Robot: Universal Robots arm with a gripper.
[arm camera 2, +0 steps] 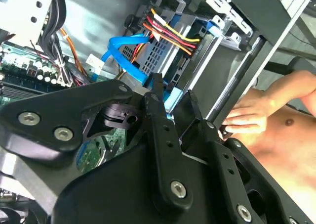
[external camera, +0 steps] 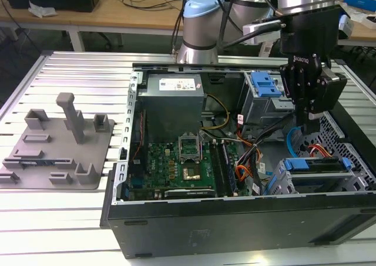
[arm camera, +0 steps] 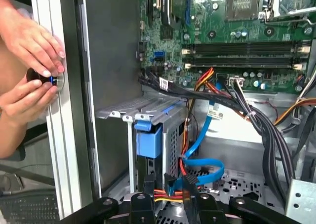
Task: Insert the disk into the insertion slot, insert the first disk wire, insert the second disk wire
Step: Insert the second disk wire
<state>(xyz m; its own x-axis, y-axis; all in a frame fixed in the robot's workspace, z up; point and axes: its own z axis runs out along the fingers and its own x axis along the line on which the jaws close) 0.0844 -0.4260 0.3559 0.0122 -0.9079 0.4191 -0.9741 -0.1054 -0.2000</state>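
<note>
An open computer case (external camera: 235, 219) is seen on a ribbed aluminium table (external camera: 70, 72) in the exterior view. The disk (external camera: 317, 164) is found at about 4 o'clock in the case, already seated in the insertion slot (external camera: 281, 182), with its blue carrier showing along the edge of the grey cage. The gripper (external camera: 307, 122) is hung from the arm just above that bay, at about 2 o'clock in the case, with its black fingers pointed down.

In the second wrist view the gripper (arm camera 2: 172, 103) is shown with its fingers (arm camera 2: 154, 98) part open, and the light-blue end of the blue wire (arm camera 2: 123, 48) is between them, not yet clamped. The rest of this wire is looped back toward the perforated cage, close beside a bundle of red and yellow wires (arm camera 2: 170, 33). In the first wrist view the same part-open fingers are seen, with the blue wire (arm camera: 202, 163) curled just beyond the fingertips and the red and yellow wires (arm camera: 168, 198) passing under them.

A taller cage with a blue latch (external camera: 267, 87) is placed at 1 o'clock, a power supply (external camera: 173, 96) at 11 o'clock and the motherboard (external camera: 182, 166) near the case's middle. A grey fixture plate (external camera: 59, 145) is laid on the table at 9 o'clock, well apart from the case.

A person's hands (arm camera: 29, 43) are held on the table frame outside the case wall, touching a small round fitting (arm camera: 54, 80).
</note>
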